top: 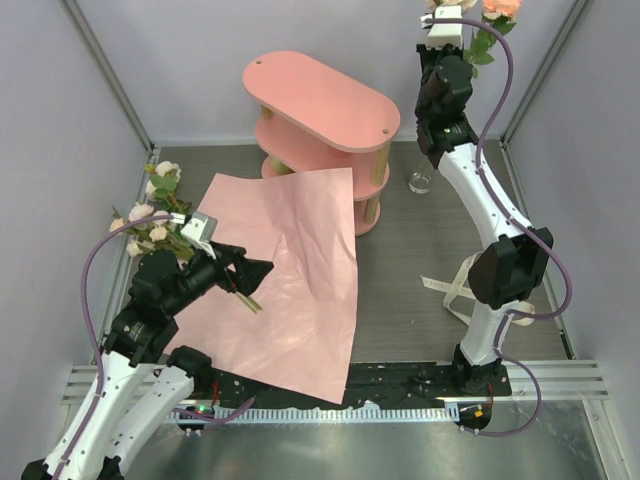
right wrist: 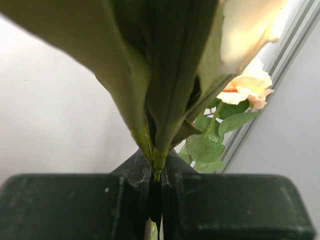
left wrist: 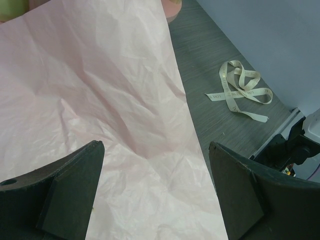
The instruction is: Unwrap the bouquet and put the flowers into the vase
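Note:
The bouquet's pink paper point(top: 290, 270) lies unfolded flat on the table, and the left wrist view shows it as a creased sheet point(left wrist: 100, 90). Several pink and cream flowers point(top: 150, 212) lie in a loose bunch at the far left, their stem ends point(top: 246, 298) reaching onto the paper. My left gripper point(top: 246, 270) hovers open well above the sheet with nothing between its fingers point(left wrist: 155, 170). Raised high at the back right, my right gripper point(top: 458, 45) is shut on a green stem point(right wrist: 157, 165) with peach blooms point(top: 500, 10) point(right wrist: 247, 87). The small clear vase point(top: 421, 180) stands below that arm.
A pink three-tier oval shelf point(top: 320, 105) stands at the back centre, its foot touching the paper's far edge. A cream ribbon point(top: 447, 290) point(left wrist: 240, 87) lies loose on the grey table to the right of the sheet. Walls close in on both sides.

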`<action>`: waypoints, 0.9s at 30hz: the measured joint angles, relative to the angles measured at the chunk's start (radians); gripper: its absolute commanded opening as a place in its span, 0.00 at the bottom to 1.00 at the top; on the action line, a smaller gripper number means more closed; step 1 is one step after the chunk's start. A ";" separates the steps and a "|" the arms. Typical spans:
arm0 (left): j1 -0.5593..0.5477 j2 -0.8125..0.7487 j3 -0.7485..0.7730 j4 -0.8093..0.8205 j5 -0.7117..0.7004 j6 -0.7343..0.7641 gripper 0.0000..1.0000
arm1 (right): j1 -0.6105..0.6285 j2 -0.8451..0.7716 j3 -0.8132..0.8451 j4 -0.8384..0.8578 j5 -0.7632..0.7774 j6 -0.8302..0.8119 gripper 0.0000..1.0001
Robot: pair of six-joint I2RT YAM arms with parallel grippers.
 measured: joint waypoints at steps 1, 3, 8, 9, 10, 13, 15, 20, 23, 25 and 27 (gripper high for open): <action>0.000 0.002 0.000 0.000 0.000 0.000 0.90 | -0.002 0.000 -0.009 0.010 -0.001 0.005 0.01; 0.000 0.005 0.000 0.000 0.000 0.000 0.90 | -0.006 -0.001 -0.038 0.035 -0.002 0.016 0.01; 0.000 0.009 0.000 0.000 0.000 0.000 0.90 | -0.018 -0.005 -0.157 0.079 -0.006 0.053 0.01; 0.000 0.009 0.000 0.000 0.000 0.000 0.90 | -0.020 -0.005 -0.179 0.081 -0.007 0.061 0.01; 0.000 0.010 0.000 0.000 0.000 0.000 0.90 | -0.025 -0.005 -0.202 0.086 -0.008 0.069 0.01; 0.000 0.013 0.000 0.000 0.000 0.000 0.90 | -0.040 -0.010 -0.272 0.118 -0.012 0.093 0.01; 0.000 0.015 0.000 0.000 0.000 0.000 0.90 | -0.050 -0.018 -0.313 0.135 -0.012 0.107 0.01; 0.000 0.016 0.000 0.000 0.000 0.000 0.90 | -0.081 -0.039 -0.412 0.195 -0.024 0.153 0.01; 0.000 0.018 0.000 0.000 0.000 0.000 0.90 | -0.103 -0.042 -0.449 0.227 -0.036 0.195 0.02; 0.000 0.019 0.000 0.000 0.000 0.000 0.90 | -0.117 -0.042 -0.463 0.233 -0.046 0.218 0.02; 0.000 0.019 0.000 0.000 0.000 0.000 0.90 | -0.125 -0.042 -0.465 0.237 -0.055 0.237 0.04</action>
